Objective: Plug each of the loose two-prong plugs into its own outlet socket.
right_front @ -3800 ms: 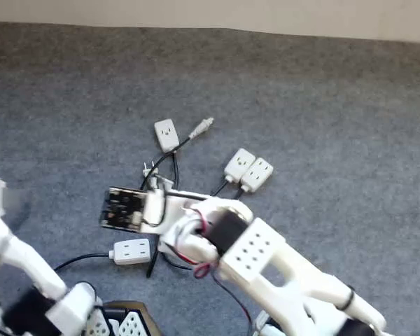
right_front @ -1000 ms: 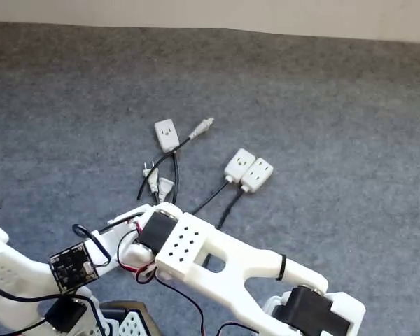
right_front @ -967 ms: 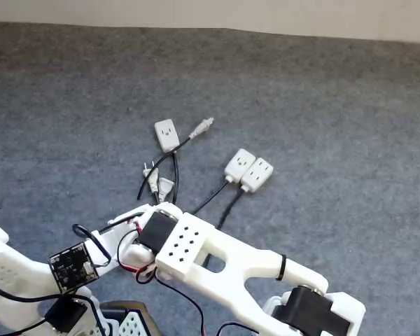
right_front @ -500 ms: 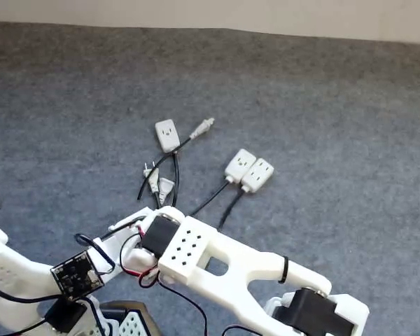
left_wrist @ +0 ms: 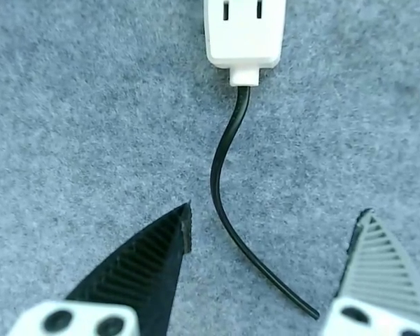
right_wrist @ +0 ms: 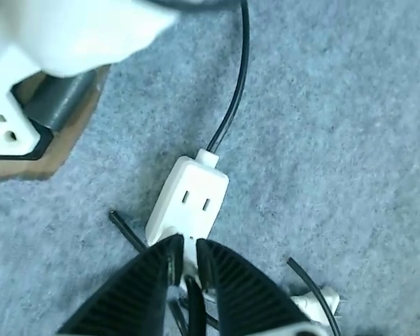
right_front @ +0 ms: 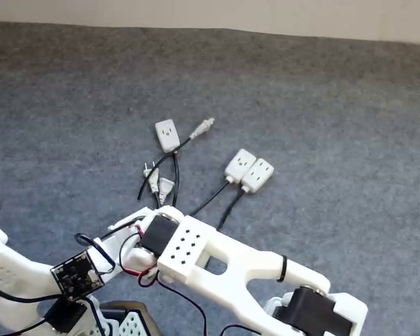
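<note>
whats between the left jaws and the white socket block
A black cord runs from the white plastic socket block down between the open left jaws, over bare grey carpet, seen in the left wrist view.

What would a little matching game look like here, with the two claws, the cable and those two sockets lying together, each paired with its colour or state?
Column one:
1. left gripper
2. right gripper
3. cable
4. pair of sockets

Column two:
A. white, side by side
B. nearly shut
C. wide open
D. black, curved

Pairs: 1-C, 2-B, 3-D, 4-A.
</note>
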`<state>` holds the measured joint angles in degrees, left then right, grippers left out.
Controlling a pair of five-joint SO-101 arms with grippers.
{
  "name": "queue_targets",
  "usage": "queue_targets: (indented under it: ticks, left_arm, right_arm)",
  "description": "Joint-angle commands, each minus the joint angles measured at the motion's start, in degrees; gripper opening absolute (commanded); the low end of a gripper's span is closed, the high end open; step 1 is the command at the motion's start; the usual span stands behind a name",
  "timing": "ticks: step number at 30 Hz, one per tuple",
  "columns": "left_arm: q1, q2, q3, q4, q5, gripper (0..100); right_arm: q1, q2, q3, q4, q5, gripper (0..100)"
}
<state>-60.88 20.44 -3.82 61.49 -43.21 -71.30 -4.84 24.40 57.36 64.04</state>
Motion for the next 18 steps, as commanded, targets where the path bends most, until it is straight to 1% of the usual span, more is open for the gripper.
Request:
queue_targets:
  ticks: [1, 7, 13, 16, 18]
  left_arm:
    - [0.66, -0.48, -0.31, -0.26, -0.26, 35]
    - [0.66, -0.48, -0.31, -0.26, -0.26, 35]
    - [0.75, -0.48, -0.31, -0.26, -0.18, 35]
    - [0.75, -0.48, -0.22, -0.26, -0.18, 35]
    - [0.84, -0.48, -0.22, -0.26, -0.18, 35]
  right_arm:
    - [-2.51, 6.46, 1.71, -0.92, 1.32, 0.6]
    - [-0.92, 9.89, 1.89, -0.84, 0.97, 0.6]
    - [-0.4, 5.76, 1.36, 0.04, -3.78, 0.6]
    - [1.8, -1.54, 1.36, 3.21, -12.04, 0.6]
    - [4.53, -7.16, 1.54, 5.05, -15.74, 0.6]
